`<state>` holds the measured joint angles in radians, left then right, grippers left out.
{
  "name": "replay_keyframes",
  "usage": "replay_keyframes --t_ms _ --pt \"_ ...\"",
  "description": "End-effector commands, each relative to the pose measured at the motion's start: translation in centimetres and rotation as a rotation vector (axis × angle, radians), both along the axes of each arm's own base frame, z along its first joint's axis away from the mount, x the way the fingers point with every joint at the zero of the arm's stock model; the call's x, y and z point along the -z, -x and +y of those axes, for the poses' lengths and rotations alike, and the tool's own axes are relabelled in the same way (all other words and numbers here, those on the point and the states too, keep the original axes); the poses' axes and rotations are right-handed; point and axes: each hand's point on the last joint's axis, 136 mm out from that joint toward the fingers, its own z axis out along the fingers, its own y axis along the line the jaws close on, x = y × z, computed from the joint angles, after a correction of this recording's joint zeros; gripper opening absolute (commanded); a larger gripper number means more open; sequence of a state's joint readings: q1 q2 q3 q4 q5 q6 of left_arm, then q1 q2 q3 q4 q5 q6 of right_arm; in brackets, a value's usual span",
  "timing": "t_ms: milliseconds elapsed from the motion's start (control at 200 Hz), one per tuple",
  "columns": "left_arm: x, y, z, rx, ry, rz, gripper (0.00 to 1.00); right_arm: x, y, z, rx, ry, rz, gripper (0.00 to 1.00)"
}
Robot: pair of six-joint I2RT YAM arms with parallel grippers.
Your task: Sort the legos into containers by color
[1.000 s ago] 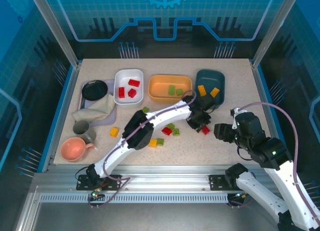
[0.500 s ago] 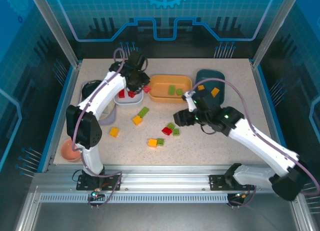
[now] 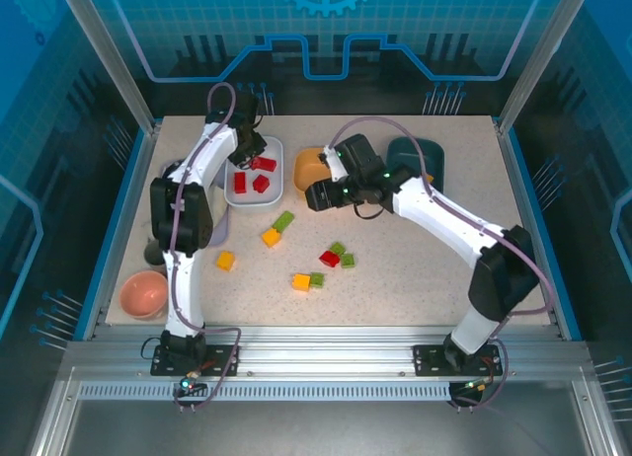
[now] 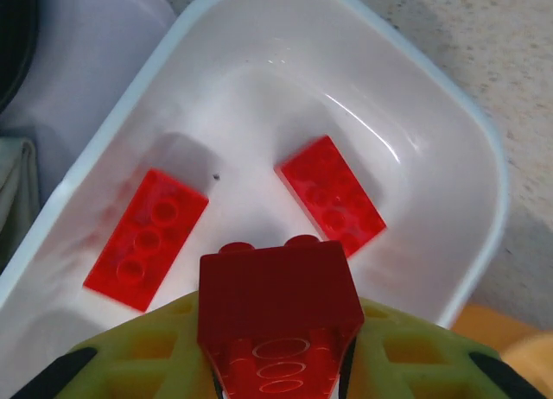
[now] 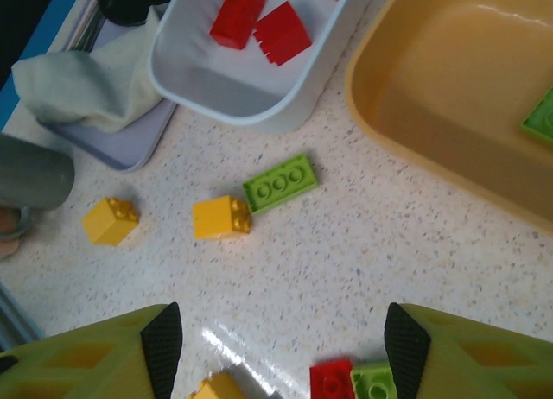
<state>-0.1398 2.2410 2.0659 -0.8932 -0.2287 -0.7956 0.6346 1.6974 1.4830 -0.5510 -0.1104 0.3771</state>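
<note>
Table (image 3: pixel 415 268): eight legos lie loose, green, yellow and one red lego (image 3: pixel 329 259). White bowl (image 4: pixel 259 97) holds three red ones. The left gripper (image 4: pixel 276 364) hangs over it, pinching a red brick (image 4: pixel 276 300) not yet dropped. Orange bowl (image 5: pixel 415 97) shows a green piece (image 5: pixel 540 118). Teal bowl (image 3: pixel 431 158) is largely hidden by the right arm. Right gripper (image 5: pixel 281 356), fingers spread and empty, hovers above the loose pieces. Judgement: roughly half sorted.

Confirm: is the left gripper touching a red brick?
Touching. The left wrist view shows the red brick held in the left gripper, its fingers flush against both sides.
</note>
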Motion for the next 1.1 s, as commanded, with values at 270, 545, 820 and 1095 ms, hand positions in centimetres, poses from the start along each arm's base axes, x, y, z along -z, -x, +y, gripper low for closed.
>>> replay_keyframes --t_ms 270,545,820,1095 --pt "3.7 -1.7 2.3 -0.021 -0.048 0.068 0.39 1.6 -1.5 0.2 0.015 0.003 0.089 0.66" --pt "0.8 -1.0 1.5 -0.002 -0.016 0.044 0.59 4.8 -0.6 -3.1 0.069 0.171 0.120 0.66" --pt "-8.7 1.6 -1.6 0.072 0.022 -0.113 0.74 5.7 1.6 -5.4 0.057 0.259 0.095 0.66" --pt "-10.8 14.0 -5.8 0.235 0.066 -0.125 0.79 5.8 8.3 -0.9 -0.283 0.304 -0.021 0.67"
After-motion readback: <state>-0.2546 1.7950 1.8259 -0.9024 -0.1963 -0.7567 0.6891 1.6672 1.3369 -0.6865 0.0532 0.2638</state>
